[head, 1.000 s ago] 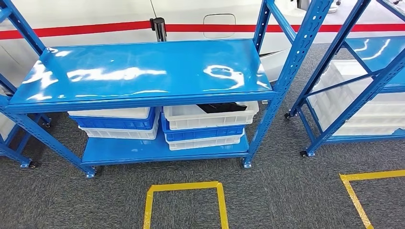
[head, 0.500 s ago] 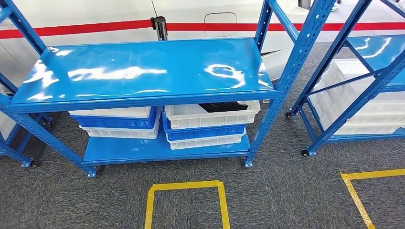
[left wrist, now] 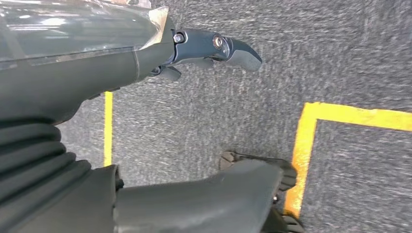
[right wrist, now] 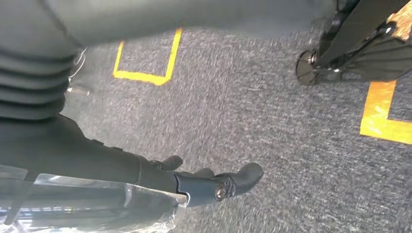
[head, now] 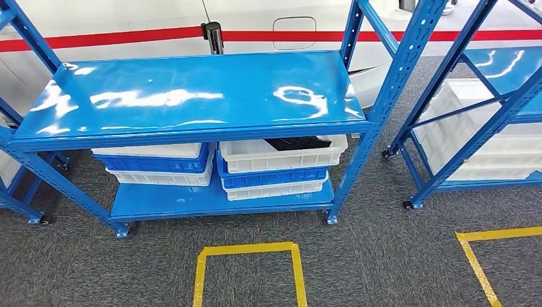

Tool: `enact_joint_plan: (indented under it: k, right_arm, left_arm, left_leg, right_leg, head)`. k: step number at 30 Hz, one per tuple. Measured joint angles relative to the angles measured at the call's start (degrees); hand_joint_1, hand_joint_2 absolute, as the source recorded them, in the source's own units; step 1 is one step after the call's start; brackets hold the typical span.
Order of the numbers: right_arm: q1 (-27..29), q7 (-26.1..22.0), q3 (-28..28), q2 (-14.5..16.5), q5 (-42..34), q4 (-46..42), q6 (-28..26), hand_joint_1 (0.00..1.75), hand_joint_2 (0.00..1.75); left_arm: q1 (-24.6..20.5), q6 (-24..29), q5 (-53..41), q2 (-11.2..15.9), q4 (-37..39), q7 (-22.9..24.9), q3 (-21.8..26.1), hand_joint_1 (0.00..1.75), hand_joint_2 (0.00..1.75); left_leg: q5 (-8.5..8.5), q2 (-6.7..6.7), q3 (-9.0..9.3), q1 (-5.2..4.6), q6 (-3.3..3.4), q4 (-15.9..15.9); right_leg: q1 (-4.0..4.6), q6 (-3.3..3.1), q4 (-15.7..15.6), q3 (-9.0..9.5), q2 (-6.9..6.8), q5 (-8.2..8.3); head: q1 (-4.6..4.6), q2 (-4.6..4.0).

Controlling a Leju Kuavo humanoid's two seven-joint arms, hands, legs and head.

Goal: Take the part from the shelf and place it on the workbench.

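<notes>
Under the shelf's [head: 192, 96] top board you see the black part [head: 297, 143] in a white bin [head: 281, 157]; your left hand [left wrist: 209, 48] and right hand [right wrist: 209, 182] hang released, holding nothing.

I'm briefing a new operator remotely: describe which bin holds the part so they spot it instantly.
On the blue shelf rack straight ahead, look under the glossy top board at the lower level. Of the two bin stacks there, take the right one: its top white bin alone shows a black part inside.
</notes>
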Motion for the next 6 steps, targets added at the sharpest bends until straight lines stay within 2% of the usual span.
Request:
enact_joint_plan:
  k: [6]
  right_arm:
    - [1.58,-1.55,2.22,-0.23,-4.74,-1.69,0.79,0.0,0.0]
  left_arm:
    - [1.69,-0.54,6.77,0.89,-1.67,3.02,-6.98,0.0,0.0]
  left_leg:
    - [0.0,0.0,-0.02,-0.01,0.0,0.0]
  right_leg:
    - [-0.01,0.0,0.0,0.0,0.0,0.0]
  head:
    - [0.0,0.0]
